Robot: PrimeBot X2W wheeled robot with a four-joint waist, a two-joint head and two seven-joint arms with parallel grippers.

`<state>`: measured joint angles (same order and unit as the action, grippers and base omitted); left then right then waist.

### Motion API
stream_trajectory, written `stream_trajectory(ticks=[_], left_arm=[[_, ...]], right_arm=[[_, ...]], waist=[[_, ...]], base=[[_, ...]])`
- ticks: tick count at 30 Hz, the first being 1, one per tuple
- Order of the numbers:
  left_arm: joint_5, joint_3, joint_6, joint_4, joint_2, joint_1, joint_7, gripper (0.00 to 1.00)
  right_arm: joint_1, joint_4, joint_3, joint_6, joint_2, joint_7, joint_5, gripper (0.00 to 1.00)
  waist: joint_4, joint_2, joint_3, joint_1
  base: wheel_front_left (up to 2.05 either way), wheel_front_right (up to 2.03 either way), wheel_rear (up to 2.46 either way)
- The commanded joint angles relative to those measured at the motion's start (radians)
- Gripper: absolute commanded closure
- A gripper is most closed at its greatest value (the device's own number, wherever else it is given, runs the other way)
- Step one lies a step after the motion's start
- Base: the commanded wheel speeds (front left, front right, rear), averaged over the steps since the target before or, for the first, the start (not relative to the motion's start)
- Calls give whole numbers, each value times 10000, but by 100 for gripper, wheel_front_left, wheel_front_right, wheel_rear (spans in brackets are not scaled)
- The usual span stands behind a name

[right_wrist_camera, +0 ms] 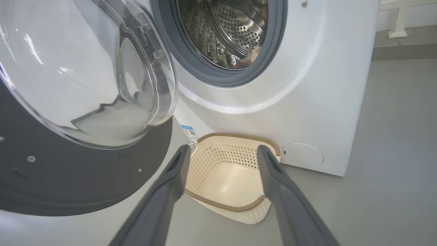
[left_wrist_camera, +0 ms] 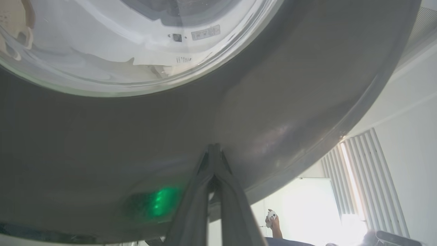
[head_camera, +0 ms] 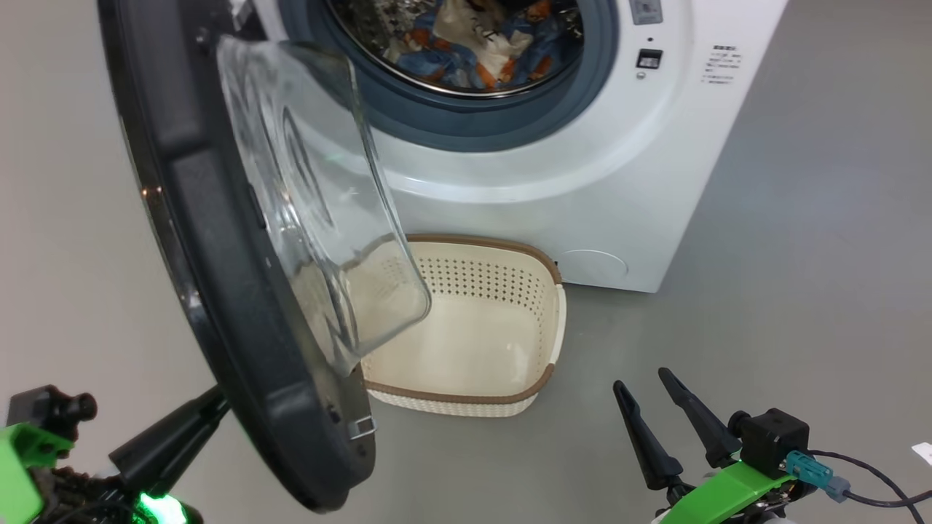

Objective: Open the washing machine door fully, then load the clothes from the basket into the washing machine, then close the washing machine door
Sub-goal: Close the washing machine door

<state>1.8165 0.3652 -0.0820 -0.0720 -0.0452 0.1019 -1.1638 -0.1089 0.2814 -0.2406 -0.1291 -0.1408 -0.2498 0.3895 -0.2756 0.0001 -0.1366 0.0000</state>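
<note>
the white washing machine [head_camera: 582, 182] fills the top centre of the frame. its big black door [head_camera: 204, 218] stands swung out at the left, its clear glass bowl bulging rightward. blue and orange clothes [head_camera: 473, 44] lie in the drum at the top. the cream, brown-rimmed basket [head_camera: 510, 251] sits empty at centre, just before the machine.

Smooth grey floor [head_camera: 815, 218], white walls [left_wrist_camera: 409, 116], pale vertical blinds [left_wrist_camera: 370, 171].

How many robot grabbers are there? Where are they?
2. The left gripper, fingers shut, has its tips on the outer face of the washing machine door. The right gripper, fingers open, hovers above the floor to the right of the basket. None seem hidden.
</note>
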Motion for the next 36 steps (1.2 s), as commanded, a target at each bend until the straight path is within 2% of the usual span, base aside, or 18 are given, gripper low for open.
stream_trajectory(ticks=[1,10,18,28,36], left_arm=[[184,165,120,-413,-148,71,-28,100],[383,-900,503,-503,-61,150,660,100],[35,-1939,1279,307,-53,711,2244,100],[87,-2945,1910,1300,-52,1755,3650,100],[182,-3486,2101,1943,-52,2783,4277,100]], right_arm=[[-356,-210,-179,-16,69,-118,140,0],[-282,-259,-23,-16,222,-119,111,0],[-345,-330,-10,-16,366,-119,112,0],[-433,-380,32,-16,477,-120,116,0],[-568,-357,-15,-16,592,-120,189,0]], waist=[[249,-1,-33,0],[1101,-1,-75,0],[1927,-1,-228,0],[2842,-1,-580,0],[3531,-1,-871,0]], base=[[0,0,0],[0,0,0],[0,0,0],[0,0,0],[0,0,0]])
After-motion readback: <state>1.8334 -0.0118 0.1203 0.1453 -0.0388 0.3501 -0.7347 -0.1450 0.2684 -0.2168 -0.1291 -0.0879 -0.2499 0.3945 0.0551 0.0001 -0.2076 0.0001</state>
